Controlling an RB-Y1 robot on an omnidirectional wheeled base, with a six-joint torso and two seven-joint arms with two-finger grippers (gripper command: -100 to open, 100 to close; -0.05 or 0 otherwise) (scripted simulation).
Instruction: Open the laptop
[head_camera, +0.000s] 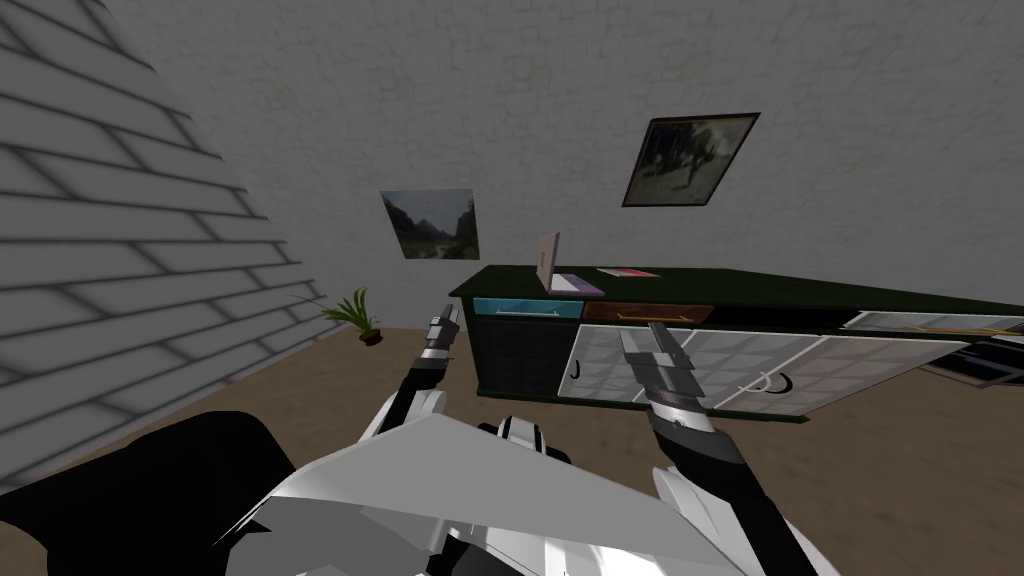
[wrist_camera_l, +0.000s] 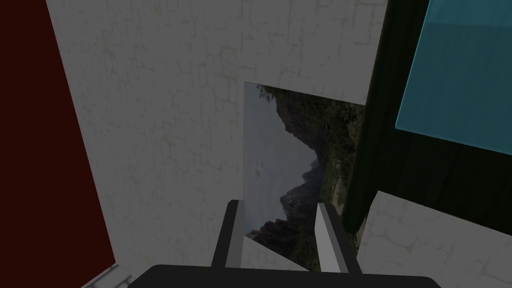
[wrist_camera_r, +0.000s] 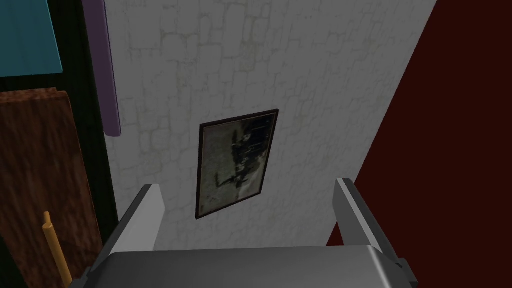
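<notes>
- Head view: the laptop (head_camera: 548, 262) is sitting on the dark green worktop (head_camera: 760, 290) of a sideboard, near its left end, above where the teal drawer (head_camera: 527, 308) and the brown drawer (head_camera: 648, 313) meet. Its pale lid is standing roughly upright off a purple base, so I'm judging it at least part open already.
- A flat red-and-white item (head_camera: 628, 272) is lying near it on the same top; too small to name.
- I'm holding both arms up and forward. The left claw (head_camera: 443, 328) and the right claw (head_camera: 662, 345) are hanging well apart from the laptop, which looks like a ready pose for closing in on the lid.
- A potted plant (head_camera: 355, 315) is standing on the floor by the wall.
- Left wrist view: the left claw (wrist_camera_l: 278, 204) is pointing past the sideboard's end at a landscape picture (wrist_camera_l: 300, 165). Its fingers are only narrowly parted and gripping nothing. The teal drawer (wrist_camera_l: 465, 75) is showing off to one side.
- Right wrist view: the right claw (wrist_camera_r: 247, 185) is spread wide and empty, aiming at a dark framed picture (wrist_camera_r: 235, 162). A purple strip (wrist_camera_r: 102, 65) is jutting past the sideboard edge, likely the laptop's base. The brown drawer (wrist_camera_r: 40, 165) and its yellow handle (wrist_camera_r: 55, 245) are sitting just beside one finger.
- Writing: I'm finding no brand, label or text that I can read in any view.
</notes>
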